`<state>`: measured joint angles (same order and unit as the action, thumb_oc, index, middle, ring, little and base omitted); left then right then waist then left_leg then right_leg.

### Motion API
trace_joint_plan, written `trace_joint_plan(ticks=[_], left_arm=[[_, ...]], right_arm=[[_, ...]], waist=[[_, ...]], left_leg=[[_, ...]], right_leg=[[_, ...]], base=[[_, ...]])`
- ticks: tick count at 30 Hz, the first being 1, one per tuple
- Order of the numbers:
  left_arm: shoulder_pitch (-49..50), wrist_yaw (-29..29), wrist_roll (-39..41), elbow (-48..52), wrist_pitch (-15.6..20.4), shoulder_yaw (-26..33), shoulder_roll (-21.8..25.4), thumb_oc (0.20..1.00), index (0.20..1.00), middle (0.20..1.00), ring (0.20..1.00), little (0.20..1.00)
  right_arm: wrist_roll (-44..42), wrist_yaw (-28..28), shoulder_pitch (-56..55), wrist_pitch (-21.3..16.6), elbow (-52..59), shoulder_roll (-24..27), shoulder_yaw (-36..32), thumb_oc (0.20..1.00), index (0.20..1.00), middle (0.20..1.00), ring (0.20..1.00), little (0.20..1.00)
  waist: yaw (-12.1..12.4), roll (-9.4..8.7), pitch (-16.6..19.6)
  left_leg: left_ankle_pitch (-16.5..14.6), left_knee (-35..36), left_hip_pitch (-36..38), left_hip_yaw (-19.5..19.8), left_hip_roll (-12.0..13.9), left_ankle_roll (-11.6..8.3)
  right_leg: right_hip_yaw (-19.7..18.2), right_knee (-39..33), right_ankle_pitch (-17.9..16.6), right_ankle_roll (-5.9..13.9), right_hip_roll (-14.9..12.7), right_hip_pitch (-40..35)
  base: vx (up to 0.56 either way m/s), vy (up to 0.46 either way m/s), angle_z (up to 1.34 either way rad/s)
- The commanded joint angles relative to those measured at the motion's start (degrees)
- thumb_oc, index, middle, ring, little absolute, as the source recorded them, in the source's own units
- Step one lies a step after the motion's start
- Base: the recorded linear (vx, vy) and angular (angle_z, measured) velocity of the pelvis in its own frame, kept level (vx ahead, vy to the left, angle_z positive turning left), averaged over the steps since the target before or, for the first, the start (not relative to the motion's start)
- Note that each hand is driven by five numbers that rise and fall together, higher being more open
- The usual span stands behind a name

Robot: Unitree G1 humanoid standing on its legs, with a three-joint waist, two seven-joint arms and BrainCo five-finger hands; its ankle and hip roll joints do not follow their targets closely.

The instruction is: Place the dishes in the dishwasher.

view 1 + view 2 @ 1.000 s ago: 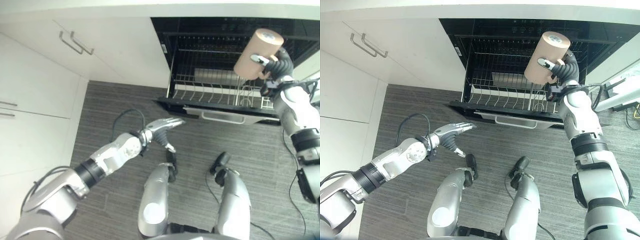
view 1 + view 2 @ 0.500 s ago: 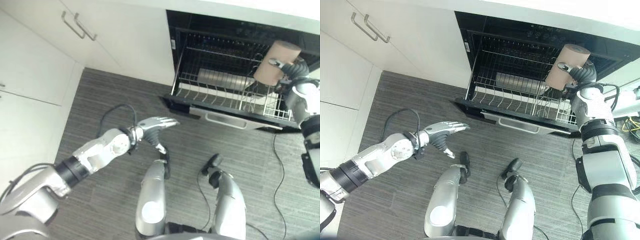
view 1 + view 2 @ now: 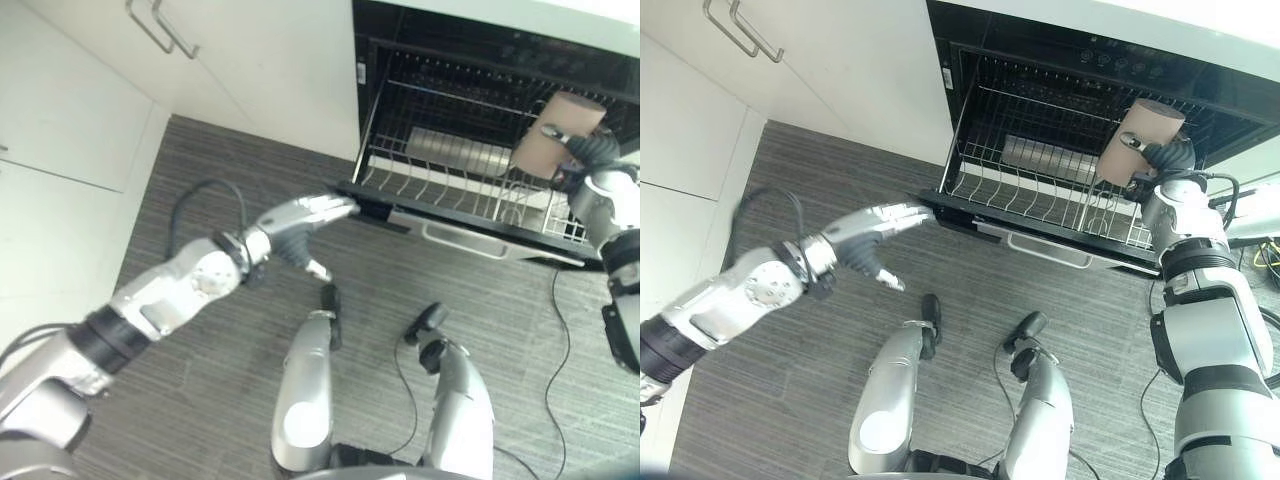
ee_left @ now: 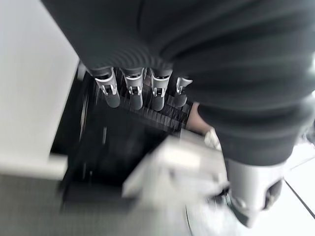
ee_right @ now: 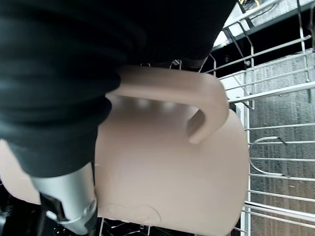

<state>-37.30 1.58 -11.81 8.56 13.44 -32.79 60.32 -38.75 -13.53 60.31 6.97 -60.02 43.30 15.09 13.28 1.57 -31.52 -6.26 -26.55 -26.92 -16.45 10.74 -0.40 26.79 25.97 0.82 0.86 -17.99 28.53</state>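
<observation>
The right hand (image 3: 1167, 160) is closed around a beige mug (image 3: 1140, 140), with its fingers and thumb wrapped on the body; in the right wrist view the mug's handle (image 5: 197, 105) stands free beside the hand, so the grip is on the body and not on the handle. Compared with one second ago, this hand has come down and forward: the mug was held high above the open dishwasher (image 3: 470, 60), and now it hangs low over the right end of the pulled-out wire rack (image 3: 440, 190), with the rack wires showing just behind it in the wrist view. I cannot tell if it already touches them. The left hand (image 3: 300, 215) has moved too: its fingers are straight and relaxed, it holds nothing, and it has risen toward the front left corner of the rack, where it now seems very near to the edge or on it. A metal dish (image 3: 455, 150) lies in the middle of the rack. In my judgement the placing step is almost complete; what is left is to lower the mug between the wires and let go, and a tilted mug could tip over there.
</observation>
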Motion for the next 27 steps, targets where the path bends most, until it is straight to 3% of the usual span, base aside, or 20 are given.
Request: trace_joint_plan(ticks=[1,5,9,15,17,19,27], left_arm=[[-3.2,-4.8,0.8,5.2,2.3,1.1,-1.6,1.0,1.0,1.0,1.0,1.0],[-9.4,-6.2,-1.0,5.9,2.5,2.4,-3.0,1.0,1.0,1.0,1.0,1.0],[-14.3,-4.0,-0.6,5.5,2.0,2.1,-5.1,1.0,1.0,1.0,1.0,1.0],[-22.1,1.3,1.3,-0.3,-6.9,-2.9,-11.0,1.0,1.0,1.0,1.0,1.0],[-23.1,1.7,0.8,-2.4,-8.2,-4.6,-11.8,1.0,1.0,1.0,1.0,1.0],[-26.1,3.3,-1.4,-9.1,-11.9,-9.8,-15.1,1.0,1.0,1.0,1.0,1.0],[-26.9,6.3,-4.4,-19.9,-16.1,-15.9,-22.6,1.0,1.0,1.0,1.0,1.0]], right_arm=[[1.5,-1.4,0.6,-2.8,1.5,2.2,-0.8,0.2,0.2,0.2,0.2,0.2],[3.0,-0.9,0.2,-2.8,1.8,1.5,-1.2,0.2,0.2,0.2,0.2,0.2],[4.2,-0.5,-0.1,-2.6,2.4,0.7,-1.5,0.2,0.2,0.2,0.2,0.2],[5.5,0.1,1.8,-3.0,2.4,-2.2,0.5,0.2,0.2,0.2,0.2,0.2],[5.2,0.0,2.4,-3.2,2.3,-2.7,1.3,0.2,0.2,0.2,0.2,0.2],[4.9,0.1,3.5,-4.3,1.6,-4.8,3.0,0.2,0.2,0.2,0.2,0.2],[5.1,-0.6,7.0,-5.2,0.6,-7.8,6.1,0.2,0.2,0.2,0.2,0.2]], waist=[[1.8,1.46,1.7],[0.9,1.65,1.7],[-0.2,1.63,1.7],[-2.2,1.23,1.7],[-2.7,1.12,1.7],[-3.7,0.95,1.7],[-5.0,0.69,1.7]], left_leg=[[1.9,2.9,-0.5,3.0,0.9,-2.91],[2.6,4.0,-0.5,2.1,0.9,-3.3],[3.2,4.7,0.0,1.3,1.0,-3.65],[3.9,5.7,0.3,0.4,1.1,-3.96],[4.0,5.8,0.0,0.2,1.3,-4.0],[4.2,5.6,-1.1,0.2,1.3,-3.88],[4.5,5.6,-2.4,-0.2,1.7,-4.12]], right_leg=[[0.1,3.5,4.5,9.15,-4.7,-4.2],[-0.2,3.7,4.5,9.3,-5.1,-3.2],[-0.7,4.0,4.4,9.32,-5.0,-2.5],[-2.3,4.3,3.8,9.47,-4.4,-0.9],[-2.6,4.2,3.6,9.48,-4.2,-0.4],[-3.7,4.2,3.1,9.48,-3.6,1.0],[-5.0,4.0,2.9,9.18,-2.5,2.7]], base=[[-0.03,0.019,0.01],[-0.02,0.009,-0.04],[0.0,0.009,0.0],[-0.02,0.035,-0.02],[-0.03,0.032,-0.1],[-0.04,0.025,-0.18],[-0.02,0.027,-0.1]])
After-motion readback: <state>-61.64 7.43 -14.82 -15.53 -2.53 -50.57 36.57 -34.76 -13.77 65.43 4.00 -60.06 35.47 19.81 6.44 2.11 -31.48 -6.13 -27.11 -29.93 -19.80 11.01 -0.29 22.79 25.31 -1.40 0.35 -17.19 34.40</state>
